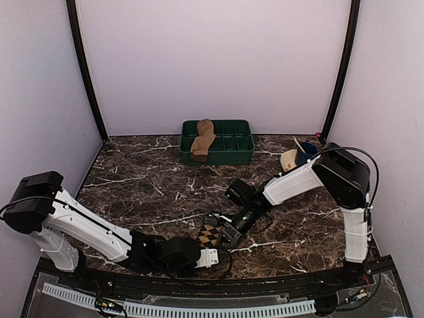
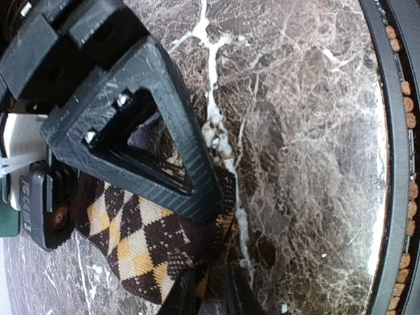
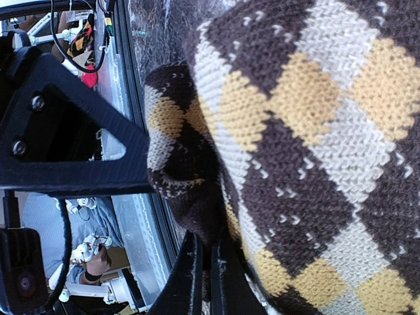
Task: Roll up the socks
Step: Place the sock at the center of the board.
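Arms meet at the argyle sock, well nearer than the green tray (tan sock in it). Left gripper: jaws narrow, not yet pinching the sock's edge. Right gripper: jaws closed at its fold. Rolling looks barely begun; next, turn the fold over.

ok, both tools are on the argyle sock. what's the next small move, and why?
Probably rotate the right tool to curl its pinched edge over onto the body of the argyle sock, starting the roll. That edge is bunched in its shut grip, the left tool is still part open beside another edge, and the rest of the sock lies flat on the marble table.
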